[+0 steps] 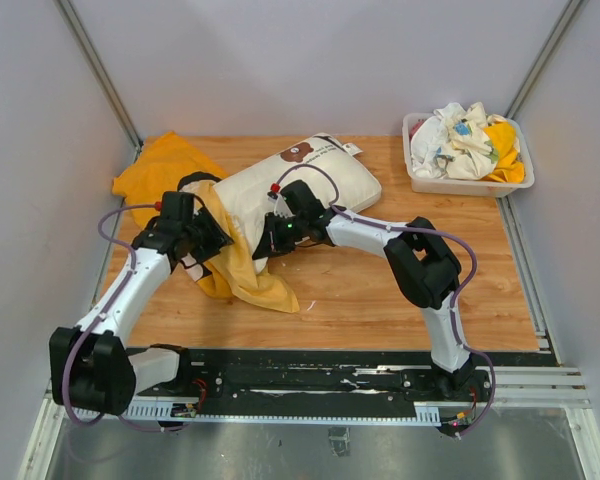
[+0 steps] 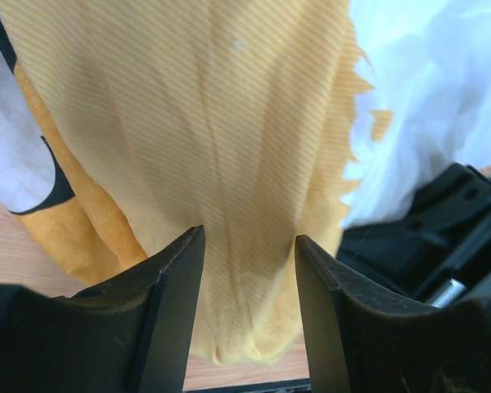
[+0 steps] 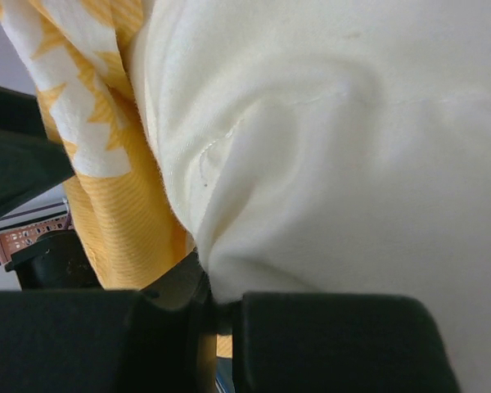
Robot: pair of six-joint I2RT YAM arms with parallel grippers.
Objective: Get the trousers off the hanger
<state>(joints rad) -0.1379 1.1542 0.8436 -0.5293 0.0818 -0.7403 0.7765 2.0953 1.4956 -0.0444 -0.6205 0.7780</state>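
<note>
– Yellow striped cloth (image 2: 229,123) with a jagged white pattern fills the left wrist view. How do the jaws of the left gripper (image 2: 250,241) stand?

– Well apart. The cloth hangs in the gap and beyond it, and neither finger pinches it.

– And the right gripper (image 3: 222,307)?

– Closed tight on a bunched fold of the soft cream pillow with a brown bear print (image 3: 352,164).

– Where are the trousers?

– I cannot tell whether the yellow cloth is the trousers. It and the pillow lie in a heap at the middle of the light wooden table (image 1: 380,300). The cream one is spread toward the back right. The yellow one runs from beside the left gripper down toward the near edge, between the two grippers.

– The hanger?

– I see none. A curved black printed band shows at the top of the yellow cloth, just behind the left gripper; most of it is covered.

– The room?

– Plain white walls (image 1: 310,60) on three sides, and a black mounting rail (image 1: 330,380) along the near edge. A loose orange cloth (image 1: 155,165) lies at the back left corner.

– Any containers?

– One clear plastic bin (image 1: 420,182) at the back right, well apart from the arms, holding crumpled white and yellow clothes (image 1: 465,135).
</note>
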